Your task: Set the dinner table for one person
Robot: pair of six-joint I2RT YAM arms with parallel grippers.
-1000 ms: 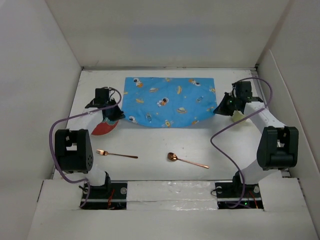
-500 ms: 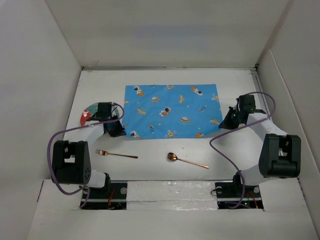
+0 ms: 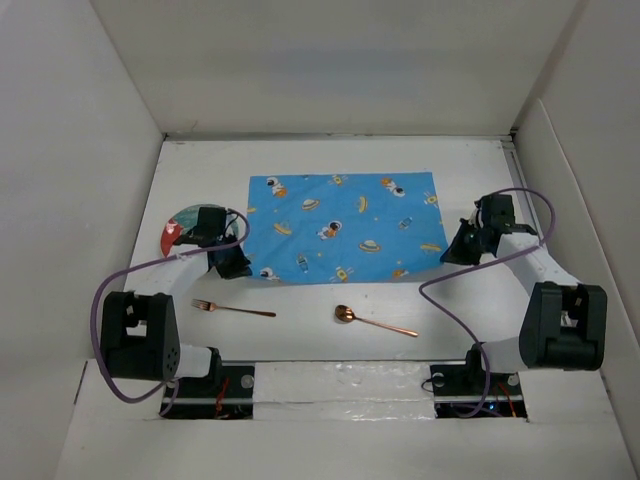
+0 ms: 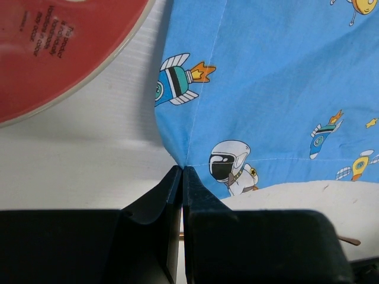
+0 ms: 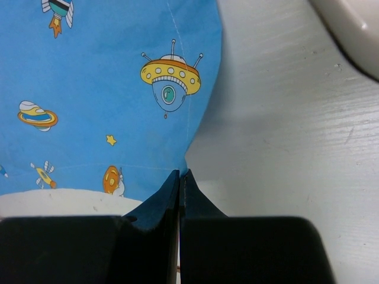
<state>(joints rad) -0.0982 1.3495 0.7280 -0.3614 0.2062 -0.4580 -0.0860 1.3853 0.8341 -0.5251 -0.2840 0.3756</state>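
Top view: the dinner table (image 3: 300, 160) is the big white top under everything, w/ white walls round it. A blue placemat (image 3: 345, 227) is in the middle, its near edge held up off the table. The L gripper (image 3: 235, 265) is at its near left corner, the R gripper (image 3: 452, 250) at its near right corner. A red plate (image 3: 178, 228) sits just left of the placemat. A fork (image 3: 232, 308) & a spoon (image 3: 375, 321) lie nearer the arms, apart from the placemat.

Left wrist: jaws squeezed tight on the placemat's corner tip. Plate just beside.

Right wrist: jaws pinched tight on the other corner. A pale round rim (image 5: 349, 23) shows top right; can't tell what it is.
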